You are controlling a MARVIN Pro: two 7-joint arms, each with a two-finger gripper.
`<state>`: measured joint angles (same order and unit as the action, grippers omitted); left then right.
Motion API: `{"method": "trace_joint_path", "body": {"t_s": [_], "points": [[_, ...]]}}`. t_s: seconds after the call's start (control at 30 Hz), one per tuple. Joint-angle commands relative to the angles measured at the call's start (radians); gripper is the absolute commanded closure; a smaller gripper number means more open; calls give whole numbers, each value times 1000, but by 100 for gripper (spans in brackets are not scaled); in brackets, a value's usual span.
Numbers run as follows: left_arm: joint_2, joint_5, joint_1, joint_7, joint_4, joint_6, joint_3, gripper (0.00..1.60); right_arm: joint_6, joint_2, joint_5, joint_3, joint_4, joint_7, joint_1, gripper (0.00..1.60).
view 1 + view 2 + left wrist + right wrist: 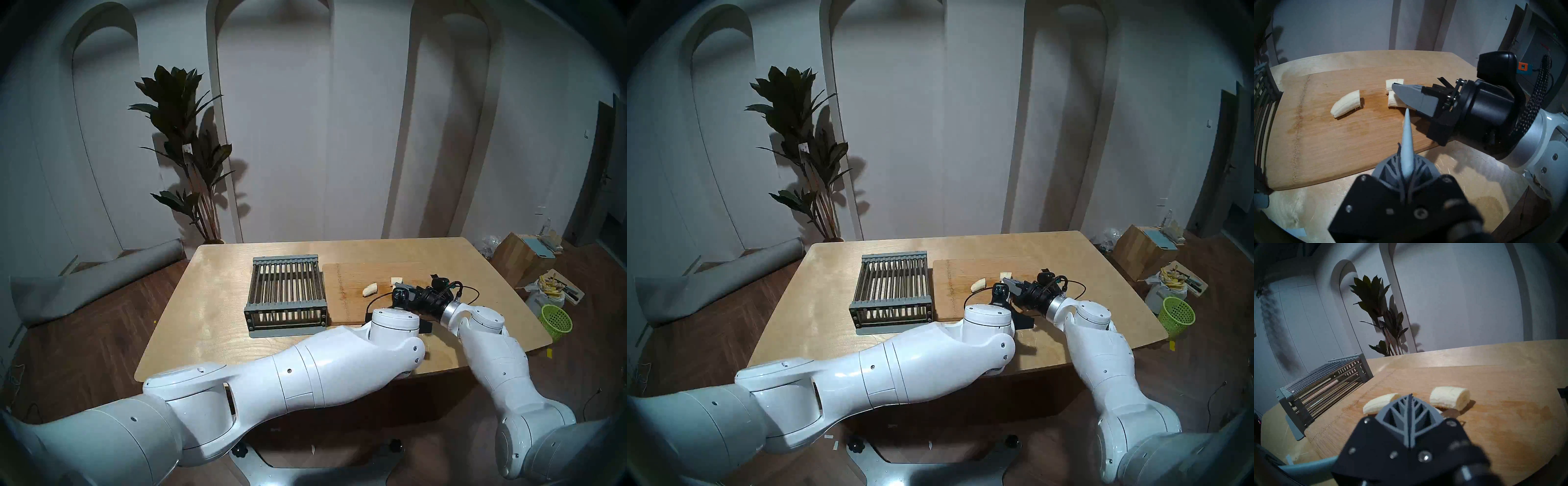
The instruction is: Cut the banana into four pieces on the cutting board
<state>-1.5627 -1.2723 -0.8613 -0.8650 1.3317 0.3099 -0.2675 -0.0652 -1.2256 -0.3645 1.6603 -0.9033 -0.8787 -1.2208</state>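
On the pale wooden surface (210, 305), beside the grey slatted metal rack (286, 295), lies the large flat light-brown wooden cutting board (1325, 144), and on it the peeled cream-white banana sits in pieces: a curved tapered end piece (1346, 106) well apart from two short chunks (1394, 83) lying against each other. My right end effector (1394, 87) reaches nearly level across the board, clenched with nothing in it, its grey tip at those chunks. My left end effector (1407, 176) slants down toward the board, clamped on a slim pale grey-blue knife blade (1407, 135) whose point sits near the closer chunk.
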Motion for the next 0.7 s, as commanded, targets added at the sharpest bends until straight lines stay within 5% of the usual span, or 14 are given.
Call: {"method": "trace_joint_path", "body": {"t_s": [0.0, 0.67], "points": [[-17, 4, 13, 13, 23, -4, -3, 160, -10, 9, -7, 19, -57, 12, -41, 160], [-34, -4, 6, 34, -4, -3, -3, 160, -34, 18, -5, 12, -57, 24, -82, 160]]}}
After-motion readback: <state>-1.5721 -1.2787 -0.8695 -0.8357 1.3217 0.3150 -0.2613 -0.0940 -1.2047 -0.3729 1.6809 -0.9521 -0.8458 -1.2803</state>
